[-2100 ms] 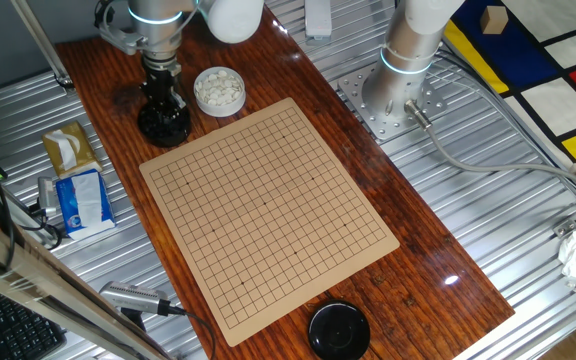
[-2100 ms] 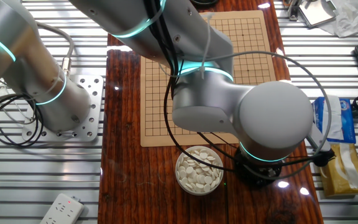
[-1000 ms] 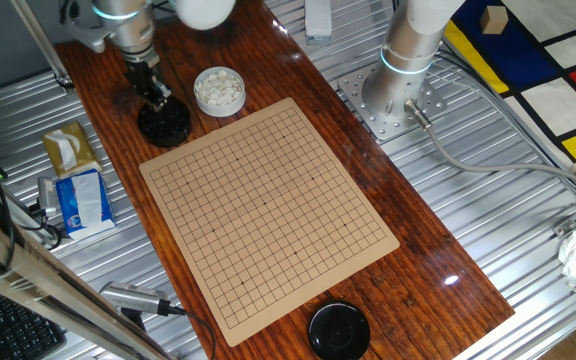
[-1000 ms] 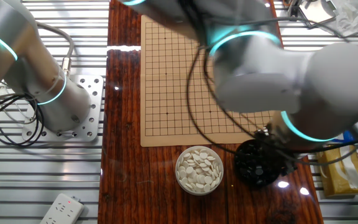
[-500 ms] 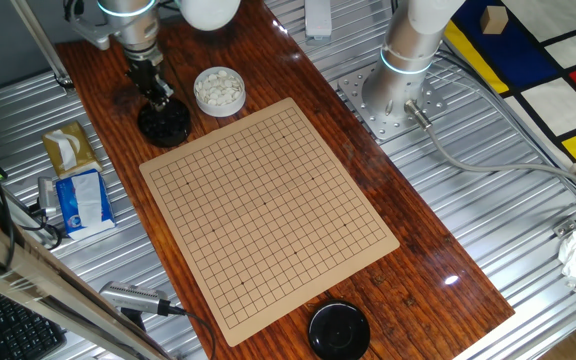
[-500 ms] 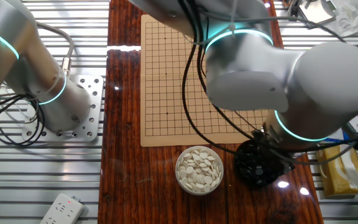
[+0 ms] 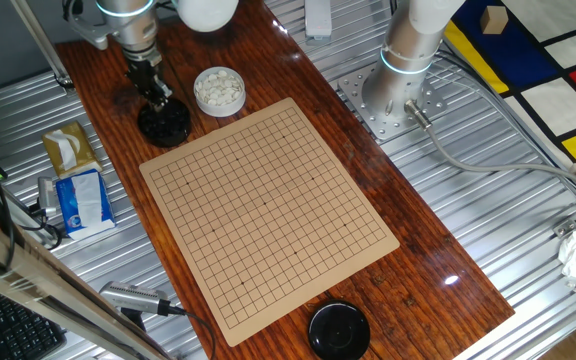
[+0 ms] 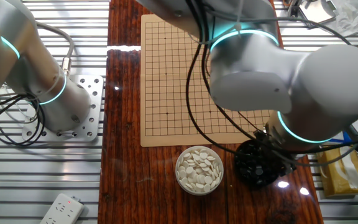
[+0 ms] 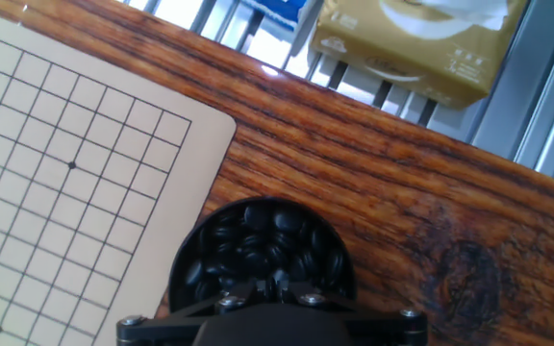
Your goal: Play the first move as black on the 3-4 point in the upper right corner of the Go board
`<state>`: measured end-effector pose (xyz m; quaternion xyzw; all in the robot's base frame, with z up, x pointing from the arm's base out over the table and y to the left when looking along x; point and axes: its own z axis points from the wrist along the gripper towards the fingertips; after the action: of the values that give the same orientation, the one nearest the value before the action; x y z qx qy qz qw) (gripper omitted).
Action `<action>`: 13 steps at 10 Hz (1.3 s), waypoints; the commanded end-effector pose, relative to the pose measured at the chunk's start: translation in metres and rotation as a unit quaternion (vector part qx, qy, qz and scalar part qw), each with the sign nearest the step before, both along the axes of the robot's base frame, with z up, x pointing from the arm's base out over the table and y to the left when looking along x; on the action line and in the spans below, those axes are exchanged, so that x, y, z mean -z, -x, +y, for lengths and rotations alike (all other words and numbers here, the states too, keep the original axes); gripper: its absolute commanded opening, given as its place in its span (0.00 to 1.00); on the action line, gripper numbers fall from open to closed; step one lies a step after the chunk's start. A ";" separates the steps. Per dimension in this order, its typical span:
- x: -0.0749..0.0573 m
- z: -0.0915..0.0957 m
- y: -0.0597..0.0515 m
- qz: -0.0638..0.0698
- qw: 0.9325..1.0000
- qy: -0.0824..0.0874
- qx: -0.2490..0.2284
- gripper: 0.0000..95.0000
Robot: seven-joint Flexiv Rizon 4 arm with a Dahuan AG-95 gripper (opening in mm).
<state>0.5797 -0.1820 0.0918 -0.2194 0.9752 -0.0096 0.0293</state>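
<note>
The tool [image 7: 158, 96] hangs just above the bowl of black stones [image 7: 163, 123], which stands on the wooden counter [image 7: 368, 200] just off one corner of the Go board [image 7: 268, 210]. In the hand view the bowl of black stones [image 9: 263, 252] sits directly below the camera, heaped with glossy black discs, and the fingertips show close together at the bottom edge (though I cannot tell whether the jaws are closed on a stone). No single black stone can be picked out as held; the stones that show all lie in the bowl.

The Go board carries no stones in any view; its grid and star dots are bare. In the other fixed view the arm's large grey joint [image 8: 272, 68] covers the board's near corner, and the bowl [image 8: 257, 165] peeks out beneath it.

A bowl of white stones [image 7: 218, 90] stands beside the black one, near the same board edge. A black lid [image 7: 339, 330] lies by the board's opposite end, at the counter's edge. A tissue box [image 9: 421, 43] rests on the ribbed metal surface beyond the counter's edge.
</note>
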 end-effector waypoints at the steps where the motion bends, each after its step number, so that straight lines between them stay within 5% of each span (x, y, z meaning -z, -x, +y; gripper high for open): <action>1: 0.001 0.000 -0.001 0.002 1.000 -0.005 0.001 0.00; 9: 0.002 0.000 -0.001 0.003 1.000 -0.009 -0.005 0.00; 10: 0.002 0.000 -0.001 0.003 1.000 -0.009 -0.006 0.20; 13: 0.002 0.000 -0.001 0.002 1.000 -0.010 -0.007 0.20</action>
<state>0.5813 -0.1825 0.0892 -0.2256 0.9738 -0.0001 0.0289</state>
